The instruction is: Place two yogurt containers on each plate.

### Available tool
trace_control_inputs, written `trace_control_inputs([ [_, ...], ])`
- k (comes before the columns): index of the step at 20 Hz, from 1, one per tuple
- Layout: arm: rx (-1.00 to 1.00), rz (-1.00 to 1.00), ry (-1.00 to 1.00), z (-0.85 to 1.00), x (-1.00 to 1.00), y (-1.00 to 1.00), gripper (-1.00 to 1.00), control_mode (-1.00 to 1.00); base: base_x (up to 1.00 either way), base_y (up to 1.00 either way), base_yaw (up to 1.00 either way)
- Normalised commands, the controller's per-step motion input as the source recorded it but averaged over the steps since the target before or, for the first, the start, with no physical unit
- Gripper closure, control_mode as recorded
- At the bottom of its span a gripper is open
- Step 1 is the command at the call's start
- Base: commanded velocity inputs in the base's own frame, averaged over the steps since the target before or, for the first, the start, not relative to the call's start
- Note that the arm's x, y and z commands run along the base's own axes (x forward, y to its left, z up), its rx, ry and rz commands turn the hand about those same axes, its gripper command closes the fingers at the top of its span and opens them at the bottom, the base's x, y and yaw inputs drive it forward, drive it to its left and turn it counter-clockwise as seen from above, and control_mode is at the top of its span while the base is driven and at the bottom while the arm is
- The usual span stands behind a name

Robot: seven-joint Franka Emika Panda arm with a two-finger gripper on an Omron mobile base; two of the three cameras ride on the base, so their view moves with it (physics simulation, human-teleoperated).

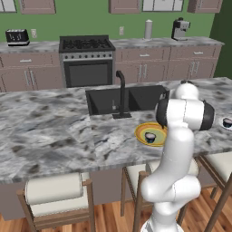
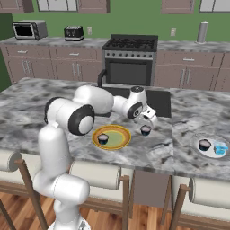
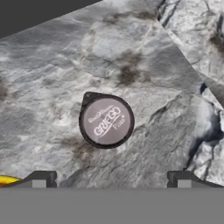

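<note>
My gripper (image 2: 150, 121) hangs open just above a yogurt container (image 2: 145, 130) standing on the marble counter, right of the yellow plate (image 2: 117, 143). In the hand view that dark cup with its pale lid (image 3: 106, 120) lies centred ahead of the wide-apart fingertips (image 3: 41, 178), and a sliver of the yellow plate (image 3: 6, 179) shows at the lower left. One yogurt container (image 2: 103, 139) sits on the yellow plate, also seen from the left (image 1: 150, 137). On the white plate (image 2: 203, 152) at the right stands another yogurt container (image 2: 205, 144).
A small light-blue object (image 2: 219, 148) lies on the white plate. The dark sink (image 1: 108, 100) and black faucet (image 1: 121, 93) are behind the yellow plate. Stools (image 1: 56, 195) line the counter's near edge. A stove (image 2: 128, 58) stands at the back wall.
</note>
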Motion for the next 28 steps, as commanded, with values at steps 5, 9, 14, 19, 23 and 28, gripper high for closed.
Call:
trace_control_inputs([
  [5,0.08,0.15,0.01,-0.15,0.13,-0.15,-1.0,-1.0,0.0,0.0,0.0],
  [9,0.02,0.14,0.0,-0.17,0.12,-0.2,-1.0,-1.0,0.0,0.0,0.0],
  [14,0.0,0.14,0.0,-0.16,0.19,-0.22,-1.0,-1.0,0.0,0.0,0.0],
  [19,0.03,0.11,0.0,-0.11,0.13,-0.01,-1.0,-1.0,0.0,0.0,0.0],
  [23,0.01,0.09,0.0,-0.11,0.01,0.0,-1.0,-1.0,0.0,0.0,0.0],
  [28,0.0,0.06,0.0,-0.14,0.0,0.0,-1.0,-1.0,0.0,0.0,0.0],
])
